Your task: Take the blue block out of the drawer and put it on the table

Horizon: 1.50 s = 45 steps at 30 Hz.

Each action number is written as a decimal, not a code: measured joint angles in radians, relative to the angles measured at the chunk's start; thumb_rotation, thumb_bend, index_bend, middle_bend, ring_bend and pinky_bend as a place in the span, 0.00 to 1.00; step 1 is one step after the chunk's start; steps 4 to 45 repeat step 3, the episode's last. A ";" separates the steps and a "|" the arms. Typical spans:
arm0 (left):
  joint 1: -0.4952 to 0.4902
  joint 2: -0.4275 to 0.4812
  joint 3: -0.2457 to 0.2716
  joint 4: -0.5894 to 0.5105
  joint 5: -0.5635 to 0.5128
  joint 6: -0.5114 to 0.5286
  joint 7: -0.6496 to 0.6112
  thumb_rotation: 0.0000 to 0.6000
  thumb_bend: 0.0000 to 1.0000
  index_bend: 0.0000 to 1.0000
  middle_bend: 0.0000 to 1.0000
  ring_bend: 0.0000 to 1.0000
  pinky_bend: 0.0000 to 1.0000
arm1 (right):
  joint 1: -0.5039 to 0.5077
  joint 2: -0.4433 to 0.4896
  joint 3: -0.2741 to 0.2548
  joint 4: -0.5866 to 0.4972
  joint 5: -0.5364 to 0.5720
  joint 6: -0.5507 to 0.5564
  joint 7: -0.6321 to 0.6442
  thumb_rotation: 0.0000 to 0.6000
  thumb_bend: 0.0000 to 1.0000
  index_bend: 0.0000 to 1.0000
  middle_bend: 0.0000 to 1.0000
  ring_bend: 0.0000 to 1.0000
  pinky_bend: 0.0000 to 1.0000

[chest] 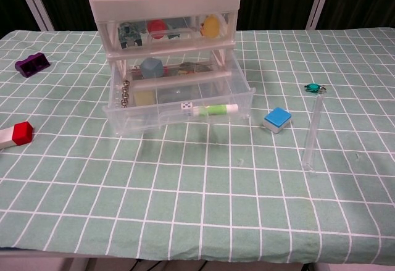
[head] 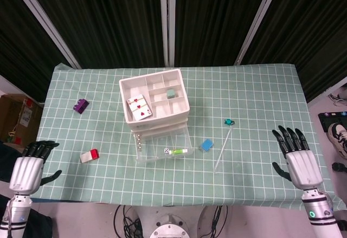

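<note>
The blue block point(head: 206, 145) point(chest: 277, 119) lies flat on the green checked cloth, just right of the open bottom drawer point(head: 162, 150) point(chest: 179, 110) of the white drawer unit point(head: 155, 101). Nothing touches the block. My right hand point(head: 300, 160) hovers at the table's front right edge with its fingers spread and nothing in it, far right of the block. At the front left corner, off the table, my left hand point(head: 26, 168) holds nothing, fingers apart. Neither hand shows in the chest view.
A clear thin tube point(head: 221, 152) point(chest: 311, 131) lies right of the block, a small teal object point(head: 229, 121) point(chest: 315, 87) beyond it. The drawer holds a die and a green marker point(chest: 213, 109). A red-and-white block point(head: 90, 155) and a purple brick point(head: 81, 105) lie on the left.
</note>
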<state>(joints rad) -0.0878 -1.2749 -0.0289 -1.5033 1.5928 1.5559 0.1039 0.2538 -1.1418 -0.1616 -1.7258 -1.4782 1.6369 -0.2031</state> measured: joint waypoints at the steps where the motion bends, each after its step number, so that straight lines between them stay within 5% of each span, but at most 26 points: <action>1: 0.001 -0.003 0.001 0.001 0.001 0.001 0.001 1.00 0.06 0.25 0.23 0.19 0.20 | -0.026 0.005 -0.006 0.007 -0.014 0.021 0.024 1.00 0.16 0.00 0.00 0.00 0.00; 45: 0.003 -0.010 0.004 0.004 0.002 0.003 0.002 1.00 0.06 0.25 0.23 0.19 0.20 | -0.056 0.008 -0.012 0.021 -0.038 0.044 0.054 1.00 0.16 0.00 0.00 0.00 0.00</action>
